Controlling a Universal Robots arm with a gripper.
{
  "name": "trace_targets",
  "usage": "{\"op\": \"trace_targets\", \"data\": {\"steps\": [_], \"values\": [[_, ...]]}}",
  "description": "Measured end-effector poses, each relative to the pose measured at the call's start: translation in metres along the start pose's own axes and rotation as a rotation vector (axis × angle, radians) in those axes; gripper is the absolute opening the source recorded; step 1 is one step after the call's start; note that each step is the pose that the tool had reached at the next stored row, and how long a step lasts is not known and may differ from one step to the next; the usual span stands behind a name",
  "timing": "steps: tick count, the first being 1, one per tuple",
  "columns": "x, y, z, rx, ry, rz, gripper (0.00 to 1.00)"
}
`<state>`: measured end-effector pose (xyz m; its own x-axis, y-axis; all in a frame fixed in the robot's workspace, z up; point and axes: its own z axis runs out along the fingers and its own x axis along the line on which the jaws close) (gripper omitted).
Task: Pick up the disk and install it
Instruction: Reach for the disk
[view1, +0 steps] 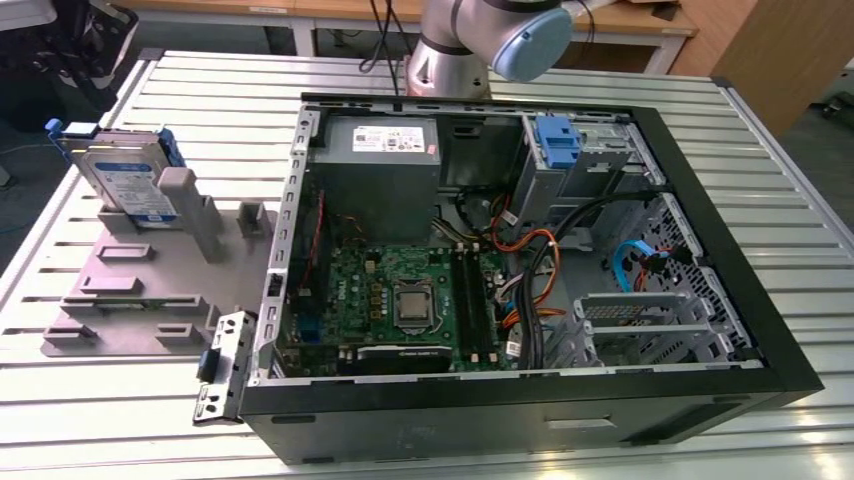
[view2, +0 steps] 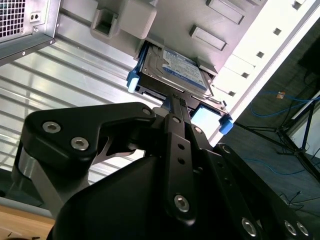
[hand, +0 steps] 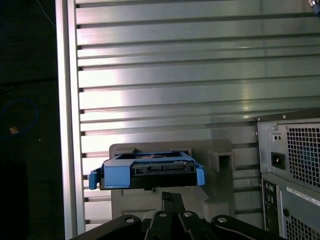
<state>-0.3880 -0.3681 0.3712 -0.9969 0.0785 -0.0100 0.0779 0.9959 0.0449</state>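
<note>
Second wrist view is showing my pincer (view2: 173, 97) aiming at the disk (view2: 175, 67), which is sitting ahead of it, beyond its tip. I cannot tell whether the pincer is spread or pressed together. I am judging that it is gripping nothing, because in the exterior view the disk is standing alone, with only its holder touching it.

The disk is resting on 1 short edge in a slot of the grey stand (view1: 134, 290), leaning slightly. I am reading this as deliberate: propped like that, its blue frame and both broad faces are staying exposed, so a grasp can reach it without scraping the slatted table (view1: 80, 420) underneath. The stand is sitting just beside the computer case (view1: 747, 300), which is lying off to 1 side of the line from my pincer to the disk. The case is lying on its side with its panel off, which I am taking as the way to keep the drive bays open from above. Inside it, a blue carrier (view1: 554, 140) is sitting near the power supply (view1: 380, 140).

As for writing, the disk is carrying a white-and-blue label (view2: 182, 70) and the power supply a white sticker (view1: 387, 135). Both are bearing print, but I am not making out any words on either.
</note>
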Motion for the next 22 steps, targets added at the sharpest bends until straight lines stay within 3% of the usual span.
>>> {"op": "trace_targets", "data": {"steps": [7,14,22], "values": [[0.0005,-0.0001,0.0000,0.0000,0.0000,0.000,0.11],[0.0122,-0.0010,0.0012,0.0000,0.0000,0.000,0.11],[0.0152,-0.0011,0.0113,-0.0002,0.0000,0.000,0.11]]}}
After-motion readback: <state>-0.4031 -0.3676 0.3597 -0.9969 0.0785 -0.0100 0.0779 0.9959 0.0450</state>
